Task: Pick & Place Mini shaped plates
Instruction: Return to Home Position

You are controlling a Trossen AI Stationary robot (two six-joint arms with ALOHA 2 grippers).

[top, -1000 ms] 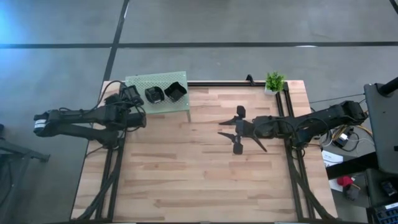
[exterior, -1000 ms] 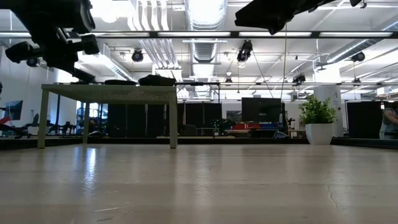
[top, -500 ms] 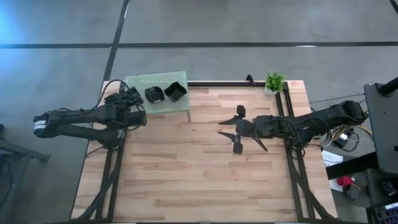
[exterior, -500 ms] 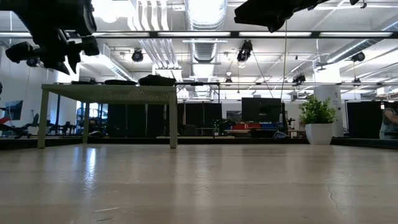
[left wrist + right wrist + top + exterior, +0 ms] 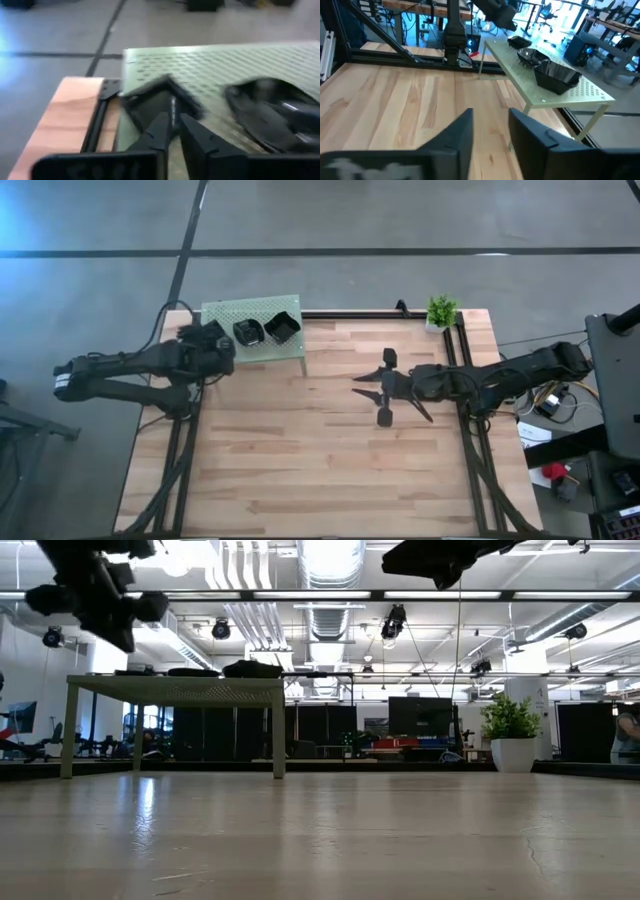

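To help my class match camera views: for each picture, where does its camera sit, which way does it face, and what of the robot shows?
High: above, facing straight down on the table; left arm and right arm show.
Low: at tabletop height, facing level across to the green platform; arms overhead.
Left wrist: on left arm, facing the platform's plates; own jaws narrowly apart.
Right wrist: on right arm, facing across the wood; own jaws open.
All share the platform.
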